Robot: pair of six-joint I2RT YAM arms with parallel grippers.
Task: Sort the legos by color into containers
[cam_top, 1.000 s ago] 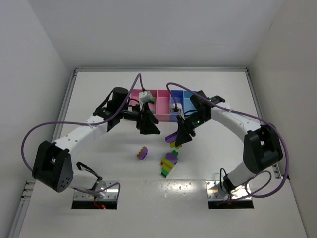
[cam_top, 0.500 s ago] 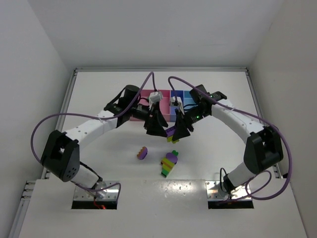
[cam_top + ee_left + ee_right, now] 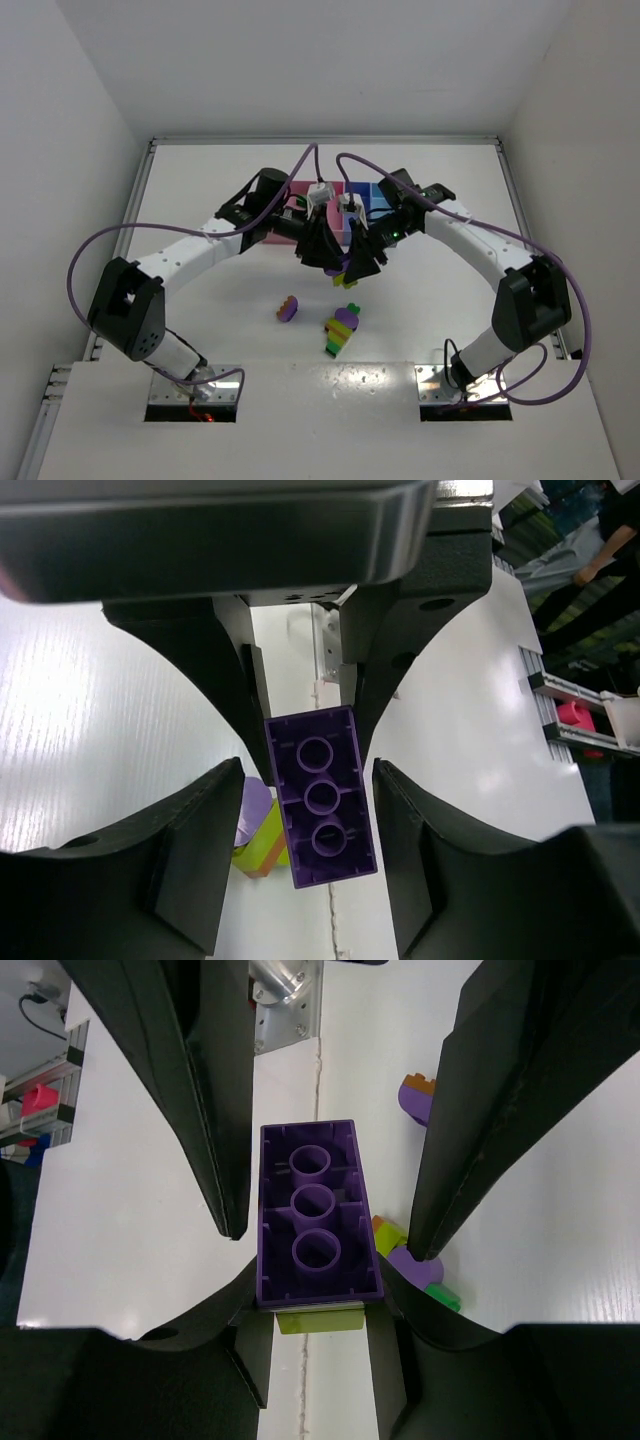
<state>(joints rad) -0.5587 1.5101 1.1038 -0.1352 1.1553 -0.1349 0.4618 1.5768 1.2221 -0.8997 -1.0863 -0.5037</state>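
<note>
My right gripper (image 3: pixel 318 1312) is shut on the near end of a purple brick (image 3: pixel 318 1225) that has a yellow-green brick (image 3: pixel 318 1321) stuck under it. Both arms meet above the table's middle, in front of the containers (image 3: pixel 298 188). My left gripper (image 3: pixel 308 865) straddles the other end of the same purple brick (image 3: pixel 320 800), and a narrow gap shows on each side, so it stands open. From above, the left gripper (image 3: pixel 325 255) and right gripper (image 3: pixel 360 262) face each other with the purple brick (image 3: pixel 345 267) between them.
On the table below lie a small purple-and-orange piece (image 3: pixel 288 309) and a multicoloured clump (image 3: pixel 343 330) of purple, yellow-green, orange and green. The arms hide most of the pink and blue bins (image 3: pixel 376 193). White walls enclose the table on three sides.
My left gripper has swung right to meet the right one, and its jaws have narrowed round the purple brick. The right gripper lifted the brick slightly toward the bins.
</note>
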